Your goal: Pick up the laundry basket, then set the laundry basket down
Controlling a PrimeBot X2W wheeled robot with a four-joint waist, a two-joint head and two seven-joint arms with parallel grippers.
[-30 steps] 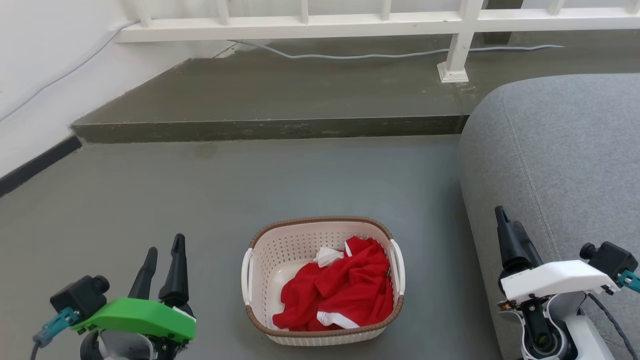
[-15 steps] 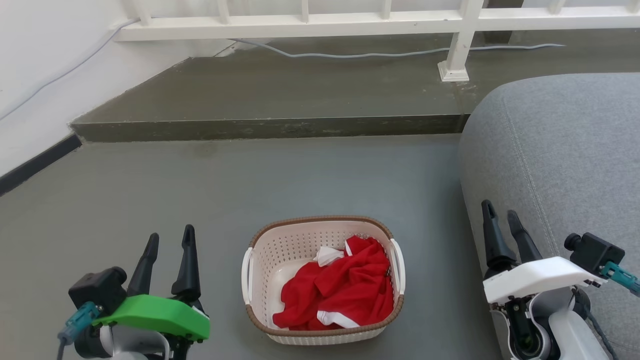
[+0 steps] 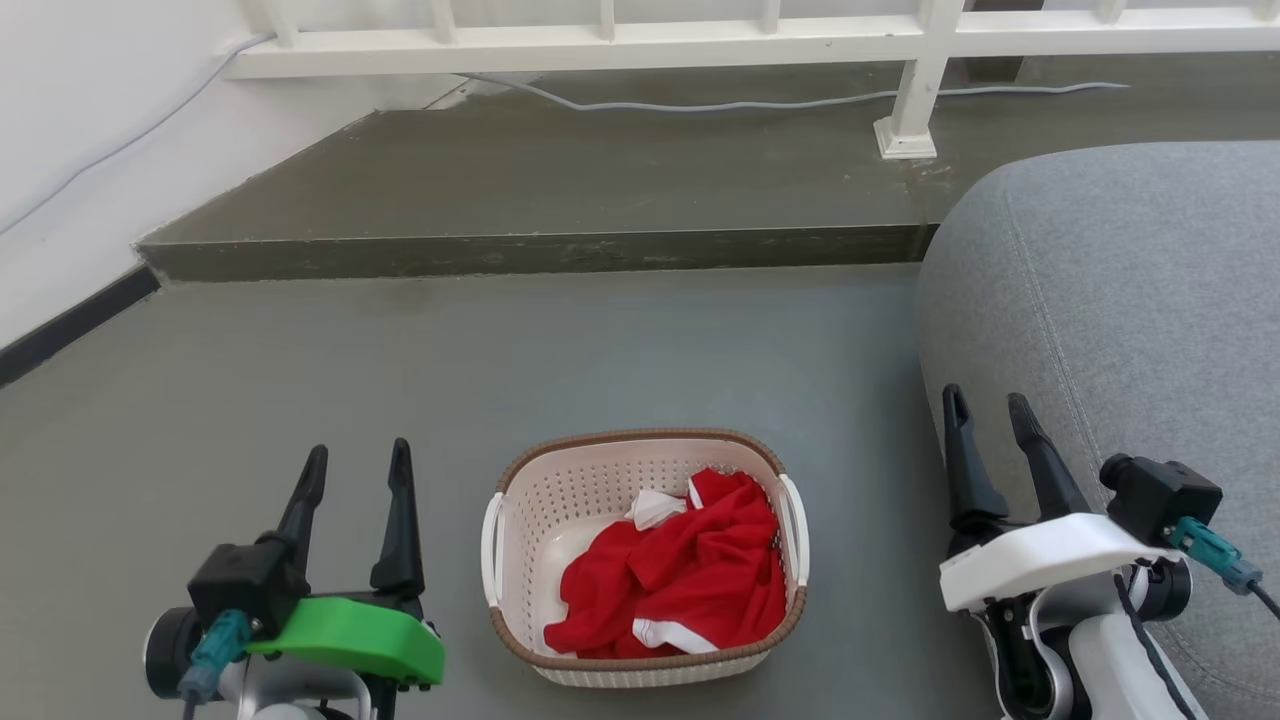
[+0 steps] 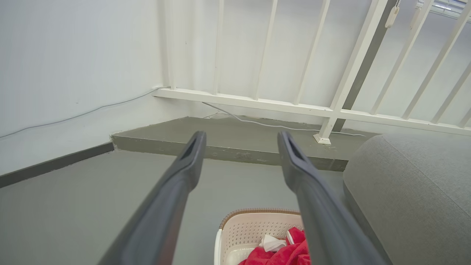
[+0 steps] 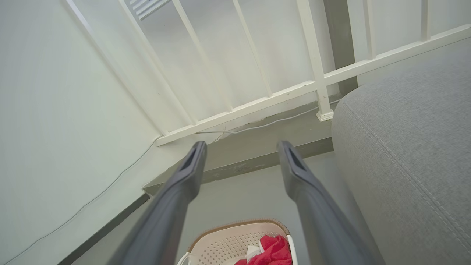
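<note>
The basket [image 3: 640, 437] sits on the floor [image 3: 600, 350] at 6 o'clock in the head view, holding a red garment [image 3: 690, 580] (white trim). The left gripper [image 3: 359, 452] at 8 and the right gripper [image 3: 986, 400] at 4 flank it, fingers apart, touching nothing. Bare floor runs to the step [image 3: 540, 255] at 12. The sofa [image 3: 1120, 300] edge stands near at 3.

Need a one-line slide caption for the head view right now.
Left gripper and right gripper, both open, flank the laundry basket holding a red garment on the grey floor beside a sofa.
</note>
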